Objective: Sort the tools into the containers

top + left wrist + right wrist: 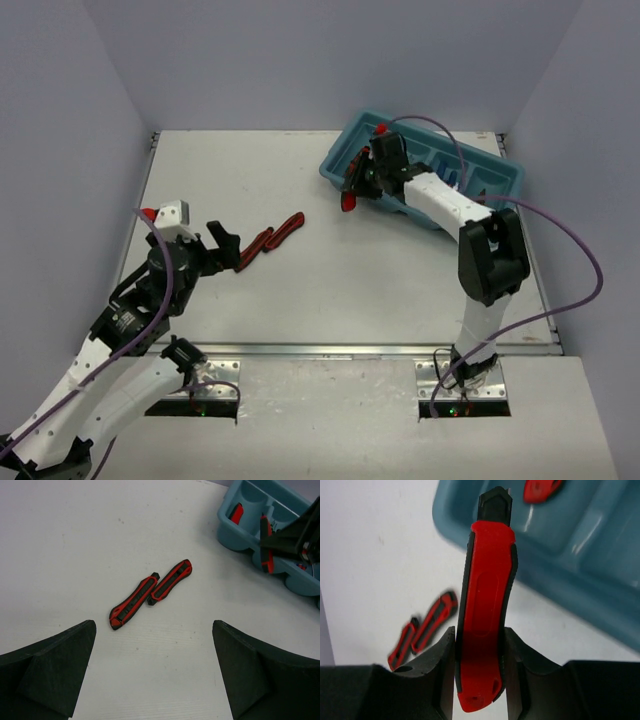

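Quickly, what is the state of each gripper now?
Left gripper: open, holding nothing.
Right gripper: shut on a red-handled cutter.

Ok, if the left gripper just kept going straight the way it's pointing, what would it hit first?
Most likely the back wall or the far part of the table, though depth is unclear.
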